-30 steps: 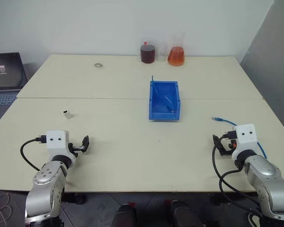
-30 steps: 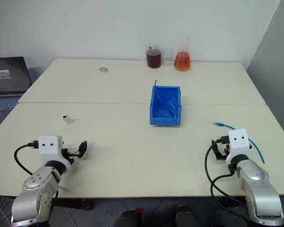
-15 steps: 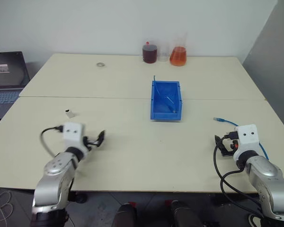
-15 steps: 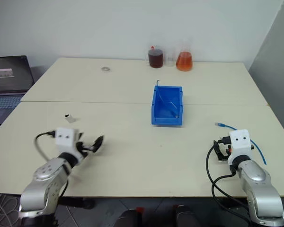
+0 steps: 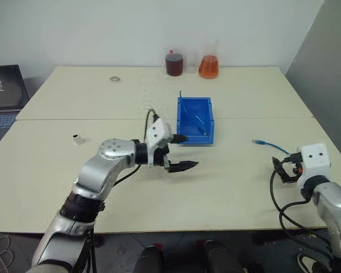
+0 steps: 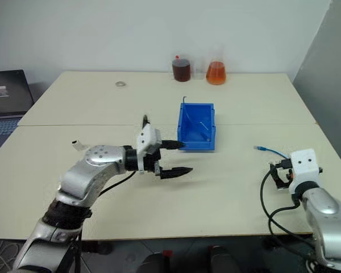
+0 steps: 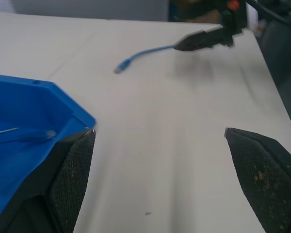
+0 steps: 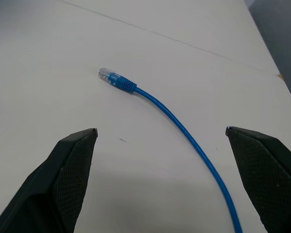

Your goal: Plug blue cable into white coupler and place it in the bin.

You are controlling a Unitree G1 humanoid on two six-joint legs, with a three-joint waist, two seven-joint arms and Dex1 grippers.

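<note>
Evidently light and floppy, the blue cable [image 8: 174, 116] suits a pinch just behind its plug, my right gripper [image 8: 162, 160] spread wide above it.

A robotics test lab: two pale tables [image 5: 57, 170] pushed together against a bare white wall, with a laboratory flask of orange liquid [image 5: 208, 66] and a jar of dark red liquid [image 5: 173, 62] at the top centre of the frame, a laptop [image 5: 3, 96] open at the far left edge, and a blue plastic storage bin [image 5: 195, 120] standing mid-frame
</note>
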